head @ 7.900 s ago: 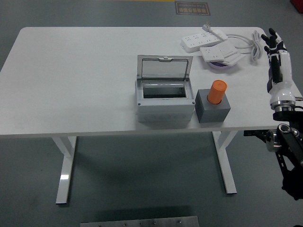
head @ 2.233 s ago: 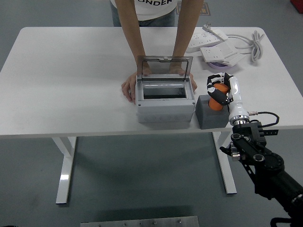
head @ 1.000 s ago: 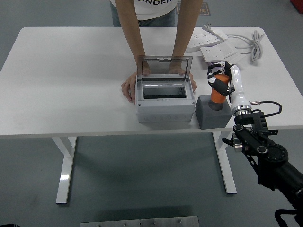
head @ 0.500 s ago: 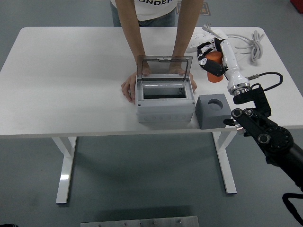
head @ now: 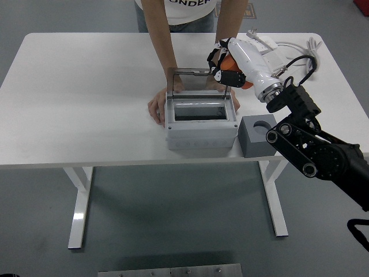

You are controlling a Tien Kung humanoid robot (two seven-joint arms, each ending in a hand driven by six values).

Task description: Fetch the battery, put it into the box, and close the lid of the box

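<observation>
My right hand (head: pixel 222 66) is shut on the orange battery (head: pixel 236 78), holding it in the air above the right rear of the grey box (head: pixel 201 131). The box stands at the table's middle with its clear lid (head: pixel 199 81) raised upright at the back, and its inside shows dark. The grey holder block (head: pixel 259 135) to the right of the box shows an empty round hole. A person at the far side presses both hands against the box's sides, one hand (head: pixel 155 107) at its left. My left arm is out of view.
White power strips (head: pixel 262 41) and a coiled white cable (head: pixel 308 49) lie at the table's back right. The person's forearms reach down behind the box lid. The white table (head: pixel 81 98) stretches wide to the left of the box.
My right hand has lifted the battery out of the holder block and carried it up and left, from beside the box to above its right rear. The person's hands keep their hold.
</observation>
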